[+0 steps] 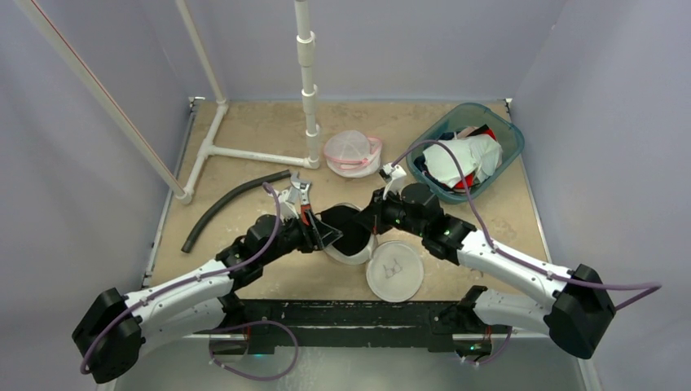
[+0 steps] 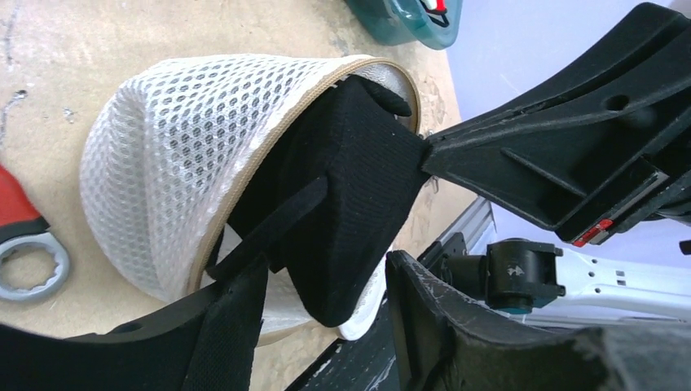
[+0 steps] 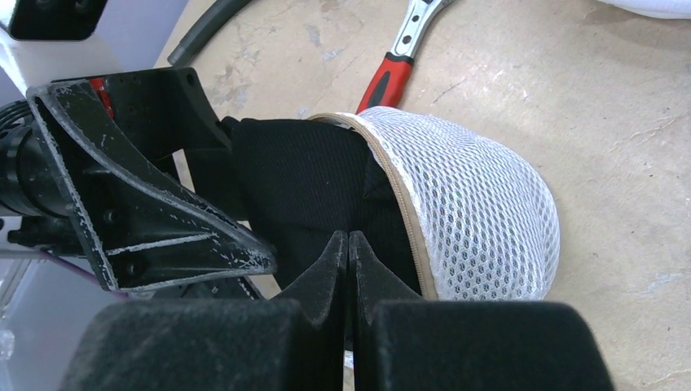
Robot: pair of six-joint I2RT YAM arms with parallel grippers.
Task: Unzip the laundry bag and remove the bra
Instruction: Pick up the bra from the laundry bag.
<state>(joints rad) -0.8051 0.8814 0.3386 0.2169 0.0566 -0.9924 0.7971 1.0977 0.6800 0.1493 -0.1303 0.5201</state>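
We are seeing the black, finely ribbed bra point(image 2: 342, 187) bulging from the open mouth of the domed white-mesh laundry bag point(image 2: 163, 138), edged with a tan zipper point(image 2: 247, 175), in the middle of the worktop point(image 3: 619, 122). The right pincer point(image 3: 349, 238) is pinching the bra's corner with fingers pressed together, while the left pincer point(image 2: 326, 273) is standing half apart around the hanging cup. The worktop is looking sandy and scuffed, with pale lavender walls point(image 1: 407, 41) enclosing it.

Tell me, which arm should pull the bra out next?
Left, probably: the left gripper stands open around the bra poking from the laundry bag; the right gripper is pinched shut.
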